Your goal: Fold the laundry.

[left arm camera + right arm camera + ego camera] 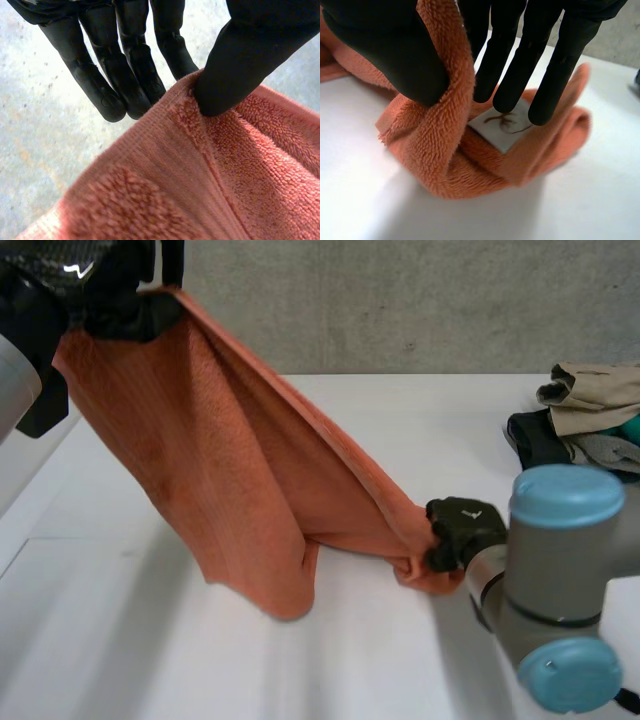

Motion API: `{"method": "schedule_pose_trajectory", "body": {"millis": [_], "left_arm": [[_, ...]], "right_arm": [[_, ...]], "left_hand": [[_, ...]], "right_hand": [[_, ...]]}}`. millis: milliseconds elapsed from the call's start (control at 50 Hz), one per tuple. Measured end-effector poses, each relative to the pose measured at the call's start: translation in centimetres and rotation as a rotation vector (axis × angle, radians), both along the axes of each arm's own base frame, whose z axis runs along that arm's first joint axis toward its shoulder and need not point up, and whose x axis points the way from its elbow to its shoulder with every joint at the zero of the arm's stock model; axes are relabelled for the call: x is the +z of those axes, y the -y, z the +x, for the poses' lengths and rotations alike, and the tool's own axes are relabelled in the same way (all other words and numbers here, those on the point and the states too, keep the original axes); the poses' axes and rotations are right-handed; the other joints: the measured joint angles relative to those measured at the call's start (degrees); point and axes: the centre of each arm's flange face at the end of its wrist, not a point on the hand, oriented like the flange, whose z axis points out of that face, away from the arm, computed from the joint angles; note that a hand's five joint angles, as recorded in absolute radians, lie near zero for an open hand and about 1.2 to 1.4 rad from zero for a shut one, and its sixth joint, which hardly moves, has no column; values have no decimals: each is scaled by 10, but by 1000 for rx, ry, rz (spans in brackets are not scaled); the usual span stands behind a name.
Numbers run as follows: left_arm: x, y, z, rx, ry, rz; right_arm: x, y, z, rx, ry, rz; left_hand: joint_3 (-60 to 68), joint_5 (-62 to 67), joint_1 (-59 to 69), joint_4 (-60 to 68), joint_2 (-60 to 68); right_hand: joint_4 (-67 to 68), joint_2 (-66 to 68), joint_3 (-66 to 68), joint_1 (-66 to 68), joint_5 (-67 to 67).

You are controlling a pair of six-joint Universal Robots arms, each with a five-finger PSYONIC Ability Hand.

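Orange towel (250, 490) held between both hands.
Left hand (110, 300), ten o'clock, pinches a raised edge; right hand (460, 530), four o'clock, pinches the low end.

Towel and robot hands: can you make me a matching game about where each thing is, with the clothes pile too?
Things:
1. left robot hand
2. right robot hand
3. towel
4. clothes pile

Places:
A. stacked at the far right side of the table
B. pinching the towel low, by the table
C. pinching the towel up high
D. orange, stretched between both robot hands

Pairs: 1-C, 2-B, 3-D, 4-A
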Motion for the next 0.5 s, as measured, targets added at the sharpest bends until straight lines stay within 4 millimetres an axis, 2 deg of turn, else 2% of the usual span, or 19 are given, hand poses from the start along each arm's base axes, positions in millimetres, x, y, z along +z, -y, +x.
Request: {"method": "schedule_pose_trajectory", "body": {"millis": [40, 100, 140, 180, 240, 300, 380, 440, 500], "left_arm": [[-5, 5, 3, 19, 15, 13], [-22, 19, 10, 57, 61, 55], [-39, 30, 14, 74, 107, 97], [-52, 38, 16, 80, 143, 131], [-88, 55, 18, 74, 235, 224], [-124, 69, 18, 53, 315, 318], [-161, 86, 15, 24, 385, 403], [-171, 103, 9, 10, 402, 400], [-161, 124, 1, 18, 382, 314]], "right_arm": [[11, 1, -4, 30, -45, -14], [41, -1, -13, 129, -145, -52], [64, -2, -22, 208, -218, -88], [77, -2, -28, 256, -266, -110], [98, 0, -43, 346, -375, -131], [104, 4, -52, 422, -474, -110], [100, 15, -54, 509, -582, -86], [97, 35, -47, 538, -645, -137], [100, 59, -37, 502, -667, -251]], "left_hand": [[0, 0, 0, 0, 0], [0, 0, 0, 0, 0], [0, 0, 0, 0, 0], [0, 0, 0, 0, 0], [0, 0, 0, 0, 0], [0, 0, 0, 0, 0], [0, 0, 0, 0, 0], [0, 0, 0, 0, 0], [1, 0, 0, 0, 0]], "right_hand": [[0, 0, 0, 0, 0], [0, 0, 0, 0, 0], [1, 0, 1, 0, 0], [1, 0, 1, 0, 0], [1, 0, 1, 0, 0], [1, 0, 1, 0, 0], [1, 0, 1, 0, 0], [2, 0, 1, 0, 0], [2, 0, 1, 0, 0]]}}
